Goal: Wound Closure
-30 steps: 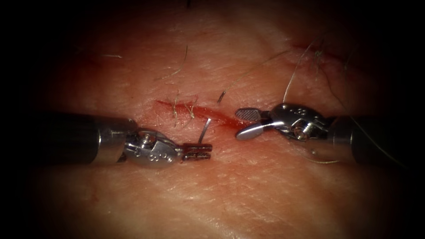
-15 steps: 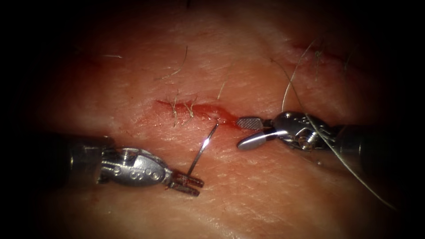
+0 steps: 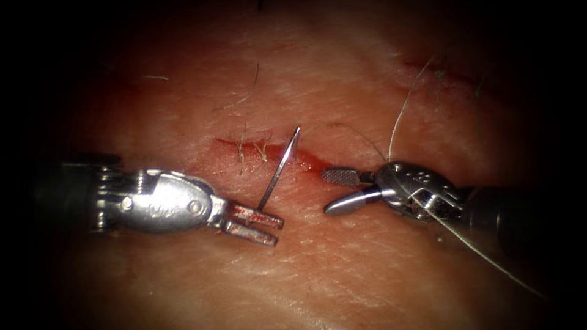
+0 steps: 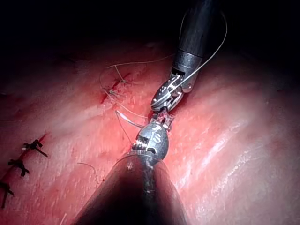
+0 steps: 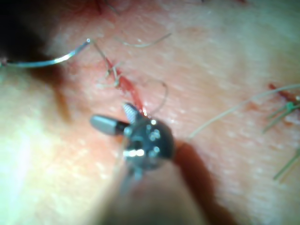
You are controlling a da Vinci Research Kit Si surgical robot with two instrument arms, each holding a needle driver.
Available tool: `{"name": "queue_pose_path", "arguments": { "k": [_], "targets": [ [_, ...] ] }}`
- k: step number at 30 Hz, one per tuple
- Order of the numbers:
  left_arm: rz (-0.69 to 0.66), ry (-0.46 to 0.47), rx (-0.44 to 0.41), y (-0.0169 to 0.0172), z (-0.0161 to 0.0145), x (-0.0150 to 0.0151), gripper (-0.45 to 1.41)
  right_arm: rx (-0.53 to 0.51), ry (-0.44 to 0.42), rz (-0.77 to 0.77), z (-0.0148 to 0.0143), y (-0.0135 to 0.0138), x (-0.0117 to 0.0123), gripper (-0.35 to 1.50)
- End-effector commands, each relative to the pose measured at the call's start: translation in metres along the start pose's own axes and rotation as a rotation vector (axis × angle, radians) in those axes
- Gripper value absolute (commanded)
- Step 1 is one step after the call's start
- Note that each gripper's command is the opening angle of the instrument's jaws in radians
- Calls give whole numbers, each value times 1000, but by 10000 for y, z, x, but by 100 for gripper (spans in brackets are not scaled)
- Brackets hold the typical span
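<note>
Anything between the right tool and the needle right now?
Nothing visible. The right tool is open and empty right of the cut. The left tool holds the needle by one end, free of the tissue.

Dark shafts end in shiny steel wrists (image 3: 165,200) (round pins showing) with ridged jaws.

No readable text or labels anywhere; faint engraved marks on the left tool (image 3: 162,209) wrist housing, too small to make out.
</note>
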Motion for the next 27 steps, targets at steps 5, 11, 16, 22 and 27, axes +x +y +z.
{"name": "queue_pose_path", "arguments": {
  "k": [5, 11, 16, 22, 27],
  "targets": [
    [43, 11, 133, -45, -15, 13, -45, 35, 41, 7, 12, -32, 5, 130],
    [95, 10, 235, -89, -38, 34, -45, 70, 101, 10, 19, -60, 6, 130],
    [104, 36, 272, -102, -48, 40, -45, 83, 183, 27, 16, -70, 20, 128],
    [134, 49, 265, -68, -36, 24, -45, 13, 249, 77, 2, -62, 64, 126],
    [178, 40, 238, -31, -19, 5, -45, -82, 238, 103, -15, -48, 81, 115]
  ]
}}
